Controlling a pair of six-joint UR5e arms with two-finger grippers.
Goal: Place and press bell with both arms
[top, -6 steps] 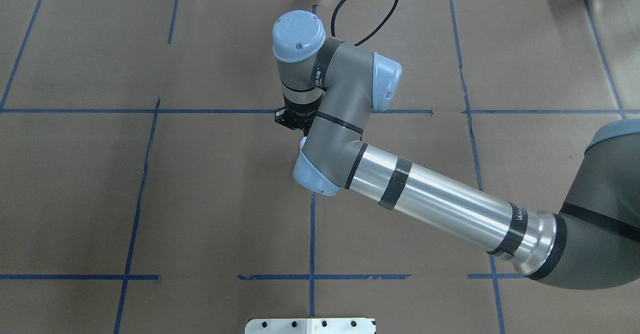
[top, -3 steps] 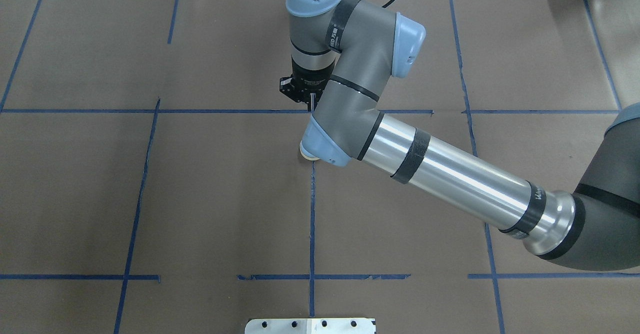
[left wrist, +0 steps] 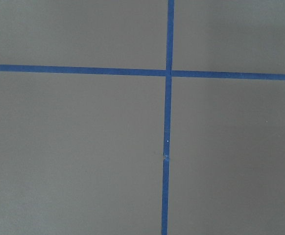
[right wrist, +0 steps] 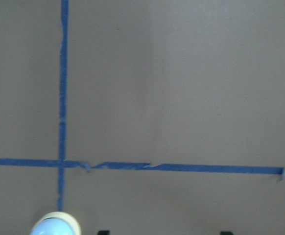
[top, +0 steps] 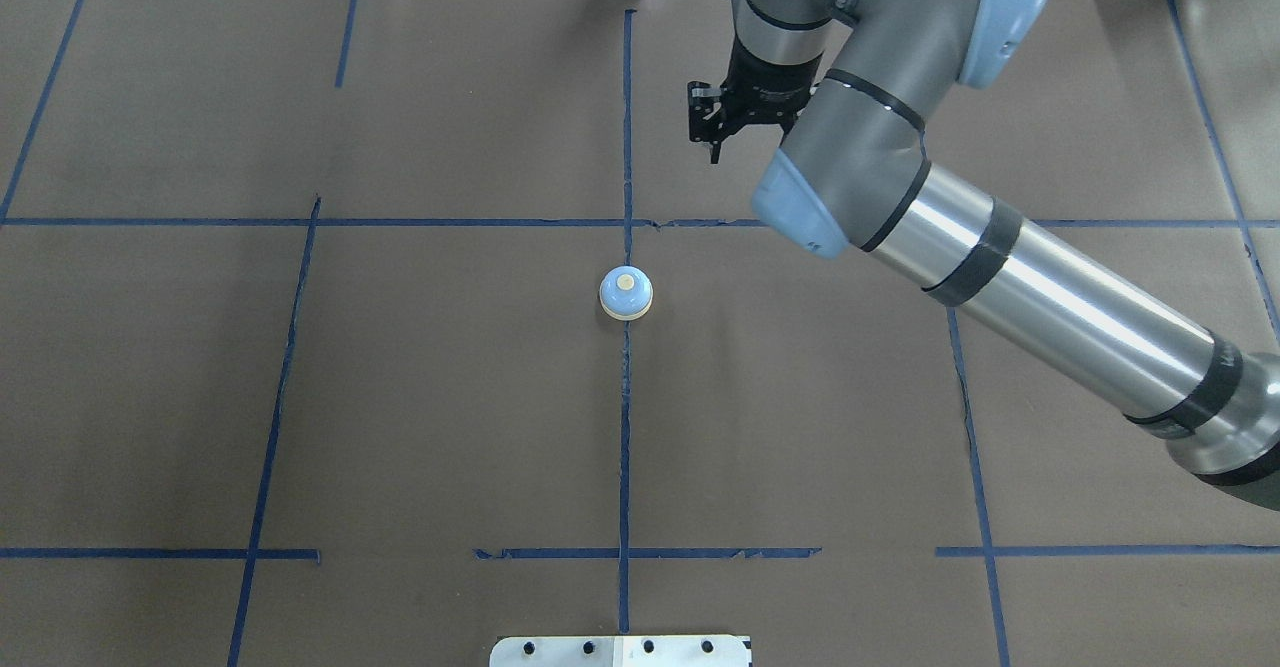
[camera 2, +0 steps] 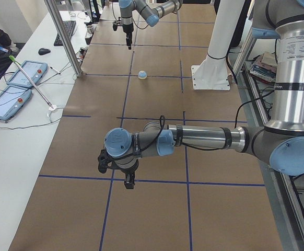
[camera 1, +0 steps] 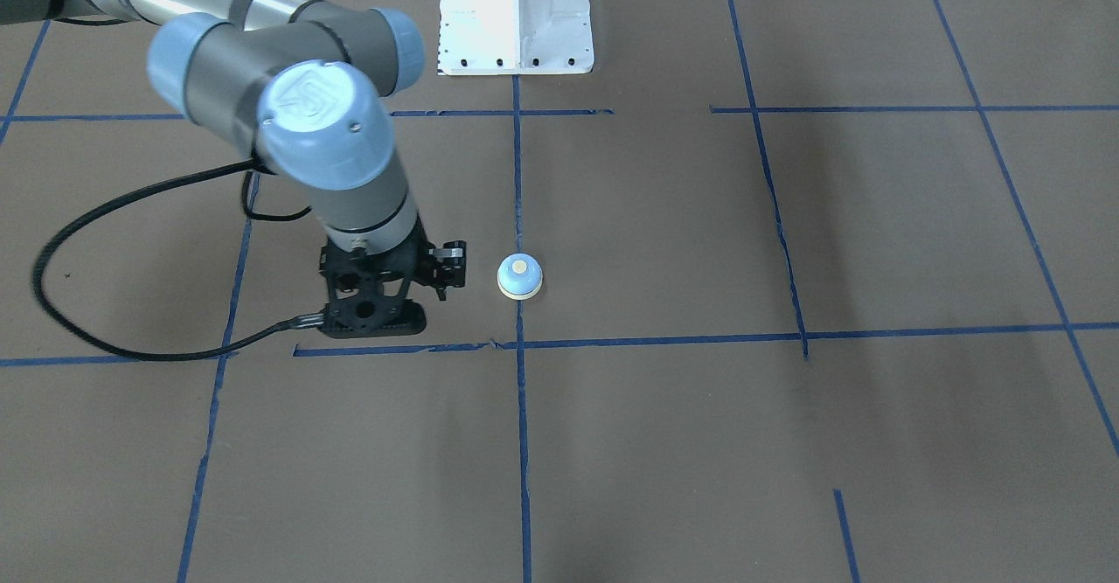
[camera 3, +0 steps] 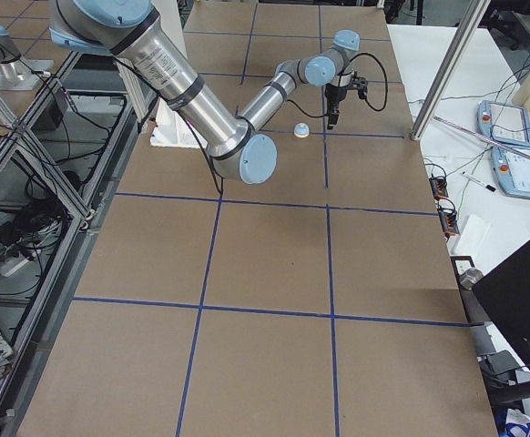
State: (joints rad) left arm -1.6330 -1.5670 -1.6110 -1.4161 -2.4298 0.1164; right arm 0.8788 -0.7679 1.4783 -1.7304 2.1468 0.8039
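Centrally on the worktop (top: 400,397) sits the bell (top: 626,294). From overhead, the right gripper (camera 1: 374,325), fingers apart, hangs at its 1 o'clock. Whether the left gripper's (camera 2: 118,172) fingers are apart, I cannot tell.

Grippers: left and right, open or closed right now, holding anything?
Left gripper: cannot be told, seen only from the side.
Right gripper: open, holding nothing; the bell stands apart from it.
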